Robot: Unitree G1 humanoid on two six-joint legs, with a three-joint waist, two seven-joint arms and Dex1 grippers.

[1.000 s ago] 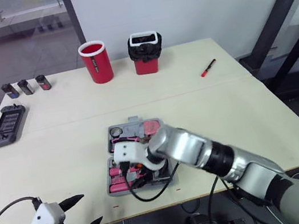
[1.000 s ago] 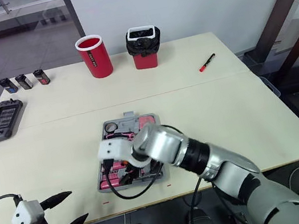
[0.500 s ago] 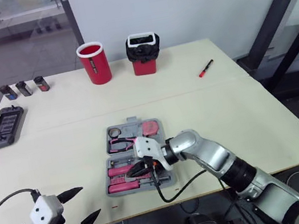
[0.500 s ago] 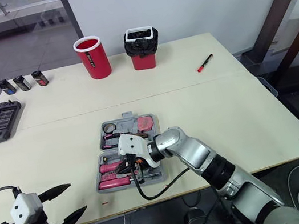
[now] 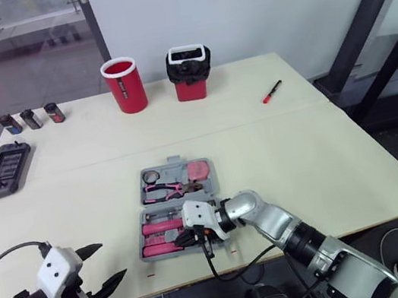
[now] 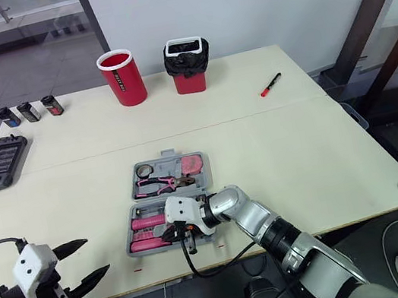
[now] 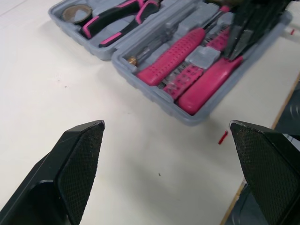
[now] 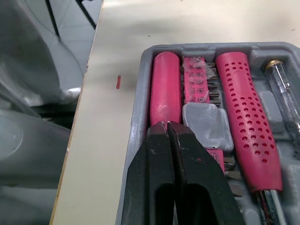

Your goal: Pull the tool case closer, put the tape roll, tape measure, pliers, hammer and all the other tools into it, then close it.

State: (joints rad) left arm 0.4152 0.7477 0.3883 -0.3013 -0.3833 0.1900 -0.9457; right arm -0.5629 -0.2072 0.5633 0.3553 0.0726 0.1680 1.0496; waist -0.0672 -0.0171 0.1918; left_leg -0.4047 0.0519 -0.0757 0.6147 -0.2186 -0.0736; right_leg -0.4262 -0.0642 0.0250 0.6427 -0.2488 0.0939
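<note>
Tool case (image 8: 139,112) lies open near the surface's (image 5: 299,147) front edge, with pliers (image 5: 172,191) in its far half. Right claw (image 8: 167,125), fingers pressed together, hangs over the near half's pink handles. Left claw (image 5: 109,262), fingers apart, hovers by the front-left edge.

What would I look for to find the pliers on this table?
On the cream table, near its front edge, lies an open grey tool case. The pliers lie in its far half. Theirs are the only curved pink-and-black handles; the near half's handles are straight.
</note>
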